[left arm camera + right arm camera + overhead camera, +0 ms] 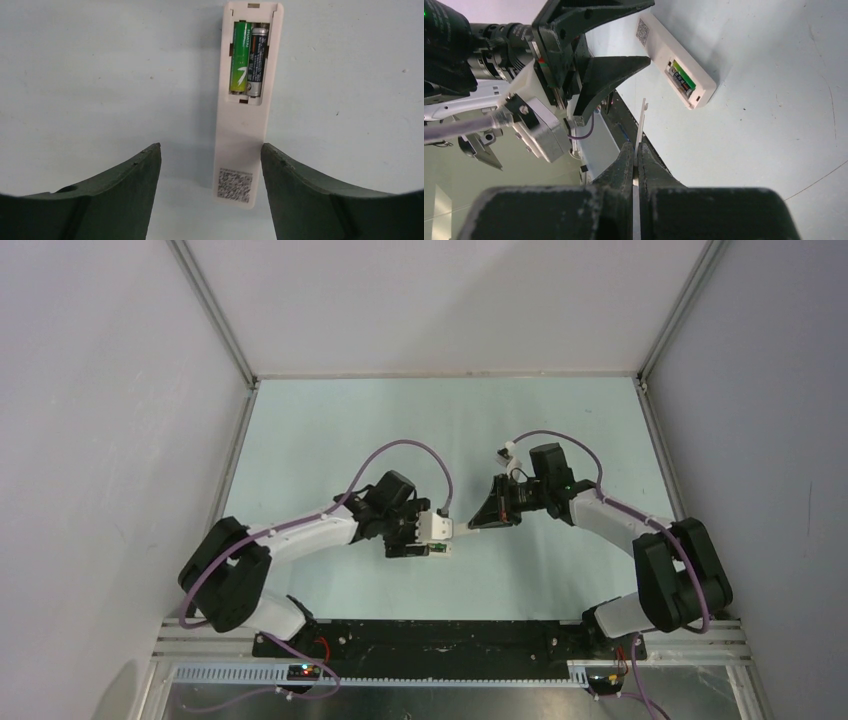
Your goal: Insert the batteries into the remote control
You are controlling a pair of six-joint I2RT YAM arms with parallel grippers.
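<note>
Right hand [635, 148] pinches cover [642, 120], partly hidden.

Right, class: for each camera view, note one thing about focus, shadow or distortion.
Left wrist: remote control and batteries sharp, soft shadow along the remote's left edge. Right wrist: right gripper looms dark and soft in the foreground, the thin cover it pinches seen edge-on. Top external: even light, fine detail too small.
</note>
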